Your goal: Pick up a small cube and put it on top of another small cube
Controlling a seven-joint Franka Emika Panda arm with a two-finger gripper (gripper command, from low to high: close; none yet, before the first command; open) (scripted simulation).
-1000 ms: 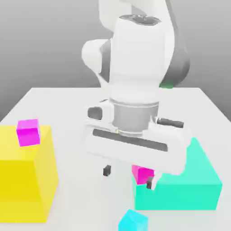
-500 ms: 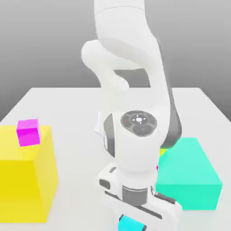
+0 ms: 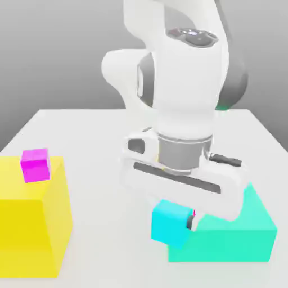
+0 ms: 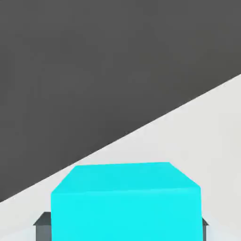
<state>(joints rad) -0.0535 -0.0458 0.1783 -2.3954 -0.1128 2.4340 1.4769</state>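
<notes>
The gripper (image 3: 175,220) is now closed on the small cyan cube (image 3: 170,223), lifted off the table (image 3: 84,140) where it sat a second ago. The cube hangs beside the turquoise block (image 3: 236,236)'s near-left corner; pickup looks complete, leaving placement onto another small cube.

No readable text, label, brand, number or sign in either view. Checked surfaces: white arm casing, cyan cube (image 3: 170,223), magenta cube (image 3: 35,164), yellow block (image 3: 31,225), turquoise block (image 3: 236,236), bench (image 3: 84,135); all plain, unmarked colour
</notes>
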